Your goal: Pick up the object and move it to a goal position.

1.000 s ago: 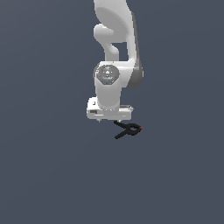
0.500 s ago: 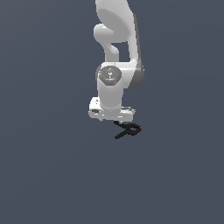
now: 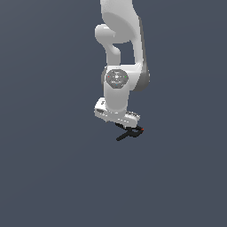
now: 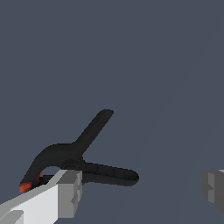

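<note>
Item: spring clamp (image 4: pixel 76 157), one, black with a red-orange tip, lying just under the gripper (image 4: pixel 142 188) on the exterior view's right.
Arm (image 3: pixel 119 84): one. Fingers (image 4: pixel 70 192): two, spread wide, holding nothing; one pad sits by the clamp's middle. Risk: closing from this offset may nudge or pinch only part of the clamp, so it pivots out.

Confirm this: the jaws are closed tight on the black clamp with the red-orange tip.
Not closed. The wrist view shows the jaws spread wide, one finger beside the black clamp and the other far off. The clamp's tip is red-orange, as stated.
</note>
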`<state>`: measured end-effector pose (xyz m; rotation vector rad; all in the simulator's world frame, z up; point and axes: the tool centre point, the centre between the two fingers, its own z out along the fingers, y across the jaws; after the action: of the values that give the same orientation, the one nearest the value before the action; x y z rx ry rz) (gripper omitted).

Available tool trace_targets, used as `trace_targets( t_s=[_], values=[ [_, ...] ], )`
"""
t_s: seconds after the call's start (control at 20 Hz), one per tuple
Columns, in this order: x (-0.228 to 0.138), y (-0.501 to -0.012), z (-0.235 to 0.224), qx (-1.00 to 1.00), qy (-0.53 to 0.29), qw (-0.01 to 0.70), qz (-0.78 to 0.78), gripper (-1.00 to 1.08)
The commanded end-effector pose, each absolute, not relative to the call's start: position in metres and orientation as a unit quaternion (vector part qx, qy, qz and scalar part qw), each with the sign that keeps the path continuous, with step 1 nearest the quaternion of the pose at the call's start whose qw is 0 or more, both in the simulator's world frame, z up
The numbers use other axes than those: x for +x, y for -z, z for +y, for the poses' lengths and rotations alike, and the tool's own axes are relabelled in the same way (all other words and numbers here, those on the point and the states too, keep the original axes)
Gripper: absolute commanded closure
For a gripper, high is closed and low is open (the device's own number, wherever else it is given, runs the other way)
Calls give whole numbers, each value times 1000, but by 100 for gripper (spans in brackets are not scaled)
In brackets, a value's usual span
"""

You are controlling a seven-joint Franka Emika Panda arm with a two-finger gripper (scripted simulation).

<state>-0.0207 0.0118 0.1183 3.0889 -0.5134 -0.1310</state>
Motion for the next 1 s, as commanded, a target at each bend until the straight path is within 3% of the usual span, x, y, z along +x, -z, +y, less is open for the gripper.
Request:
trace_targets(
  t_s=[0.0, 0.95],
  values=[
    [-21, -115, 17, 980, 40, 4, -194, -92],
    [-25, -95, 52, 909, 25, 6, -417, -92]
  ],
)
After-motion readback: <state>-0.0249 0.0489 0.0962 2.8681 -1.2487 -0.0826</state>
